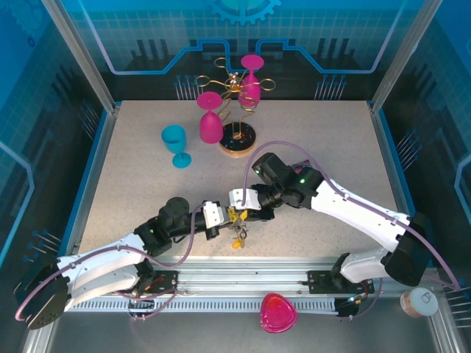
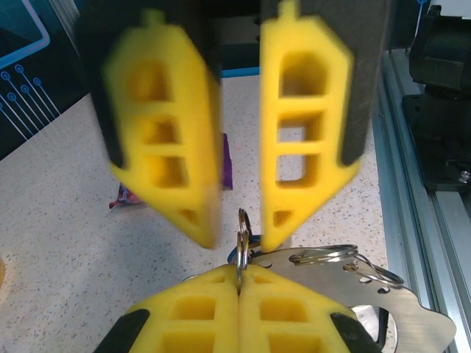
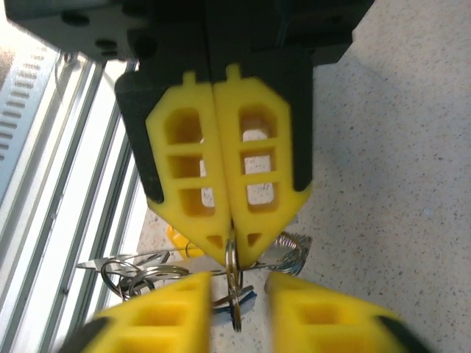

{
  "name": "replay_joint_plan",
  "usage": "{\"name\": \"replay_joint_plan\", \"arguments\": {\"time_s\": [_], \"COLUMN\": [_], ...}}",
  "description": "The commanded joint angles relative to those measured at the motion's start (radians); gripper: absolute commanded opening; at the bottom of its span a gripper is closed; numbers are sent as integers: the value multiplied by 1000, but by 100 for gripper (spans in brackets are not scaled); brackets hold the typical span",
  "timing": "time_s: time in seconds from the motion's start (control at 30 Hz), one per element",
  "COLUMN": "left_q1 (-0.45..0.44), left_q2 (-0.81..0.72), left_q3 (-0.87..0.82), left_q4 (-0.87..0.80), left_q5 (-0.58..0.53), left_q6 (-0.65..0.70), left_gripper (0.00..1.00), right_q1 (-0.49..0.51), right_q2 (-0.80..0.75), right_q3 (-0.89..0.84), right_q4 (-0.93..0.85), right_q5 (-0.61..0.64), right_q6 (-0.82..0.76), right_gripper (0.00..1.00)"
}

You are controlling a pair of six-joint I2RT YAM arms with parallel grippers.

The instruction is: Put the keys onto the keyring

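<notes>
From above, the two arms meet near the front middle of the desk [image 1: 331,147]. The left gripper [image 1: 229,217] and the right gripper [image 1: 244,213] stand tip to tip, and a small bunch of keys [image 1: 238,237] dangles just below them, close to the desk's near edge.

In the left wrist view, the left jaws at the bottom are pressed together and pinch the keyring [image 2: 241,224], a thin silver ring seen edge-on. The right jaws, opposite, stand a little apart, one on each side of the ring's top. A flat silver plate [image 2: 401,312] and another ring hang to the right. A purple packet [image 2: 227,163] lies on the desk beyond.

In the right wrist view, the right jaws at the bottom edge are blurred and parted, with the ring in the gap. The left jaws above are clamped on it. More silver rings and keys hang to the left, beside the rail.
</notes>
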Motion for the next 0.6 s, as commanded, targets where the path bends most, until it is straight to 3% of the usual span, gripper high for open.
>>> {"name": "replay_joint_plan", "arguments": {"time_s": [0.0, 0.27, 0.57], "left_q1": [1, 1, 1], "left_q2": [-24, -48, -51], "left_q3": [3, -38, -45], "left_q4": [65, 146, 158], "left_q5": [12, 36, 65], "left_q6": [25, 40, 50], "left_gripper": [0, 0, 0], "right_q1": [-46, -94, -94], "right_q2": [-105, -212, -217], "right_q3": [-76, -255, -306], "right_q4": [105, 340, 387], "right_q5": [-68, -159, -206], "right_q6": [102, 390, 385], "right_gripper": [40, 43, 37]}}
